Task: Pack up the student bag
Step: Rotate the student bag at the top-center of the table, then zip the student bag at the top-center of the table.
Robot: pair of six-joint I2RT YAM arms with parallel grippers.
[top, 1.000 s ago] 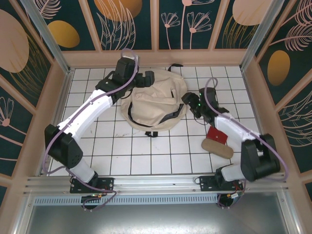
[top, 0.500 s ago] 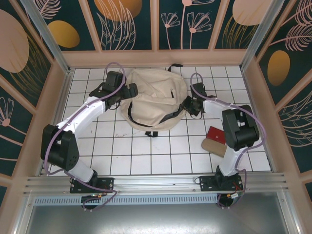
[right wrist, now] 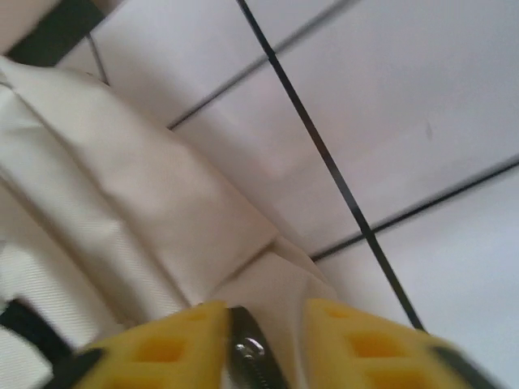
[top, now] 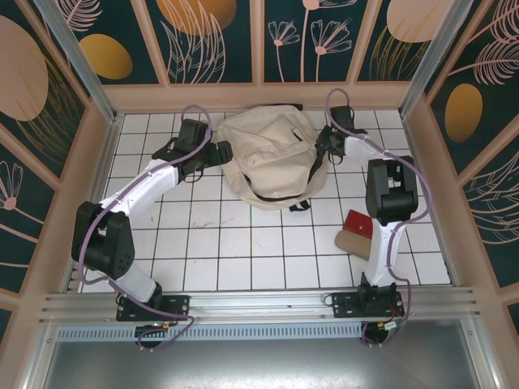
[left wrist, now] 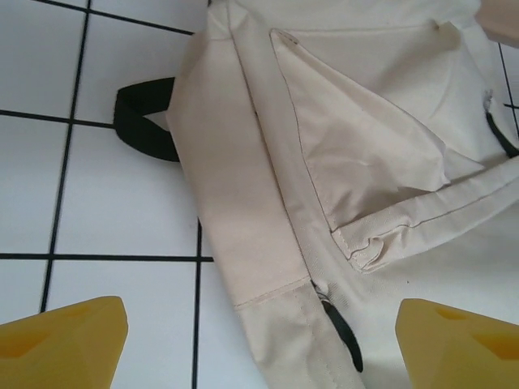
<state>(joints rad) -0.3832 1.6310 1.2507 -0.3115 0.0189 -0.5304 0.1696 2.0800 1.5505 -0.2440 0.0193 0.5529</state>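
The student bag (top: pixel 272 154), a big cream backpack with dark zippers, lies at the back middle of the tiled table. My left gripper (top: pixel 222 152) sits at the bag's left edge. In the left wrist view my left gripper (left wrist: pixel 259 344) is open wide, its yellow fingertips (left wrist: pixel 65 340) straddling a cream fold and a dark zipper pull (left wrist: pixel 345 332). My right gripper (top: pixel 322 152) is at the bag's right edge. In the right wrist view my right gripper (right wrist: pixel 268 344) is partly open over a fold of bag fabric with a metal zipper part (right wrist: pixel 250 352) between its fingertips.
A red flat case (top: pixel 361 223) and a tan pouch (top: pixel 357 243) lie on the tiles at the right, beside the right arm. A black strap loop (left wrist: pixel 142 121) pokes out from the bag's left side. Wooden walls close in the back and both sides.
The bag has slid to the right and toward the back wall, along with my right gripper, which is partly open at its edge. My left gripper pulled back to the bag's left edge and stayed open.
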